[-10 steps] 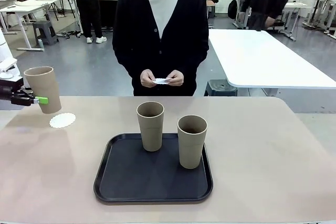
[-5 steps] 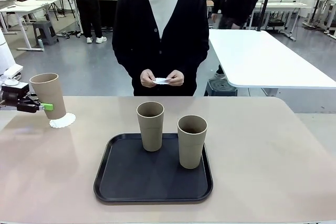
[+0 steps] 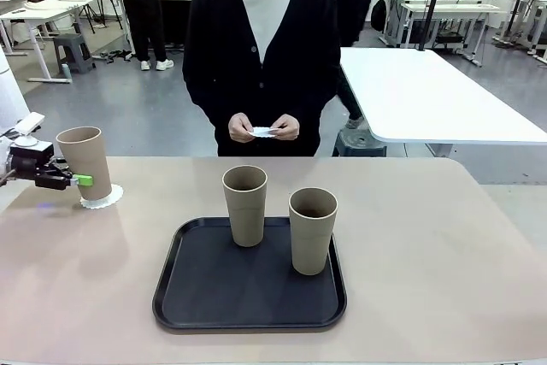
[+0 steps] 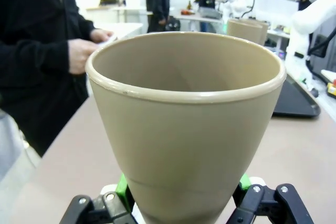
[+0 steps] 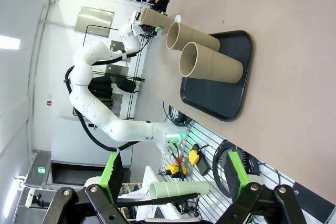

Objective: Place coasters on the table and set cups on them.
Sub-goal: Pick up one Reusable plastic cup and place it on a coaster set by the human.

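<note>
Though apparently seated on the coaster [image 3: 111,196], treat as light, stiff, slick and tippy the cup [image 3: 84,158] clamped low in the left pincer [image 3: 86,181]; right pincer [image 5: 173,174] wide apart, empty.

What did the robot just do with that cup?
The left jaws, shut on the cup, swung it down and upright onto the coaster. The two cups on the tray and the person's hands stayed put.
</note>
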Controlling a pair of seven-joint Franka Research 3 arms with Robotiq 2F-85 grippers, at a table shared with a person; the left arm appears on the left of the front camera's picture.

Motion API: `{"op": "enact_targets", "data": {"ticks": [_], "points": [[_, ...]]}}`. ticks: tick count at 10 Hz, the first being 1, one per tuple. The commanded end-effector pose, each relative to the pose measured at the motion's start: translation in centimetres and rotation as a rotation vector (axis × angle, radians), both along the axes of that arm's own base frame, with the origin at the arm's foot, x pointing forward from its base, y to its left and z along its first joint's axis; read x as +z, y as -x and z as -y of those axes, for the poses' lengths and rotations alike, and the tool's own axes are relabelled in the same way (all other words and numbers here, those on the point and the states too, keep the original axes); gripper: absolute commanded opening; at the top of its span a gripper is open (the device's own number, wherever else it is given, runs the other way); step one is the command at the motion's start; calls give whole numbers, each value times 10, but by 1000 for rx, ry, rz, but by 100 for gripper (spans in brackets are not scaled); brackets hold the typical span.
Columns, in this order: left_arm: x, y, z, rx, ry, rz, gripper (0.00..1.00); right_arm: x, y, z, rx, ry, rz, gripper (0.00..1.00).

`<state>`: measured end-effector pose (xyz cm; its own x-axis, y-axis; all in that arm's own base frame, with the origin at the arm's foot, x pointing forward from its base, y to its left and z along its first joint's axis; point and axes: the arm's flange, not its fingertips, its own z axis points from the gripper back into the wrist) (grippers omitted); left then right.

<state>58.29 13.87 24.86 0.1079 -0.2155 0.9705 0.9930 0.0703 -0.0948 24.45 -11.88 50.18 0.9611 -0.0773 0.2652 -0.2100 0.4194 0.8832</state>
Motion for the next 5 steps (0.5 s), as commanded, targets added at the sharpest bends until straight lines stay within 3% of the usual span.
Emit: {"op": "enact_targets", "data": {"ticks": [1,5], "points": [[-1,-9,-2,18,6,49,84,0,-1,0,1,-11,5,100],[-9,-8,-2,-2,34,51,84,0,-1,0,1,-11,5,100]]}}
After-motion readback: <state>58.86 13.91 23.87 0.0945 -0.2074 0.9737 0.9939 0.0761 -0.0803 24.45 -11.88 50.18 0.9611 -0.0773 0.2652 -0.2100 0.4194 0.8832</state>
